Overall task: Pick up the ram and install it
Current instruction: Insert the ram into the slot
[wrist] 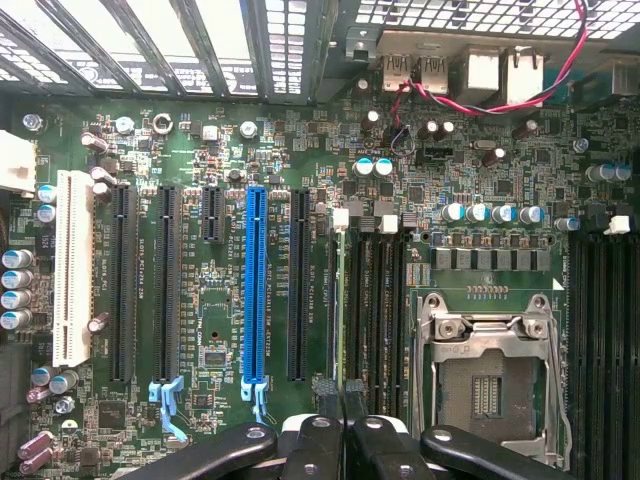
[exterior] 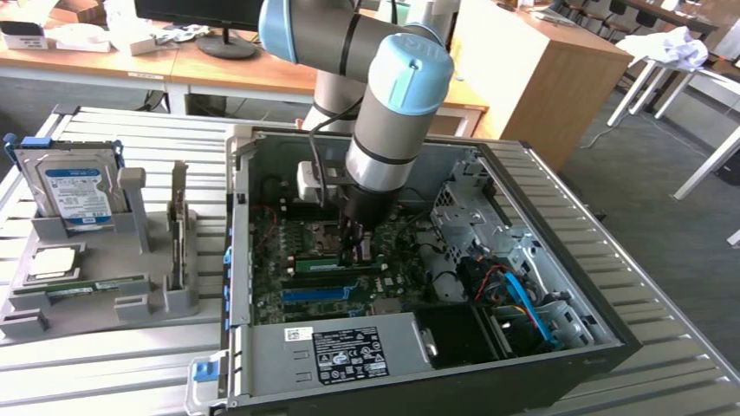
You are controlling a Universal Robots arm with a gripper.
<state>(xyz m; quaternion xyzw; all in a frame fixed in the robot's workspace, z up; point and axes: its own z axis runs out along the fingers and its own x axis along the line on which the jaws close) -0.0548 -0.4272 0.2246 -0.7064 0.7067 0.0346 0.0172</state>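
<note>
An open computer case (exterior: 555, 260) lies on a slatted metal bench (exterior: 104, 381), its motherboard (exterior: 335, 269) exposed. A silver power supply (exterior: 335, 351) with a black label sits at the case's near edge, and blue cables (exterior: 521, 299) curl in the drive bay toward the exterior view's right. Beside the case, on the exterior view's left, a grey holder (exterior: 87, 295) carries a silver hard drive (exterior: 75, 195) with a blue-white label standing upright and a dark expansion card (exterior: 177, 225) standing on edge. In the wrist view the motherboard shows a blue slot (wrist: 254, 290), a white slot (wrist: 72, 265), black slots (wrist: 166, 285), an empty processor socket (wrist: 490, 375) and a red-and-white wire (wrist: 480, 100). Wooden desks (exterior: 116, 61) stand behind.
</note>
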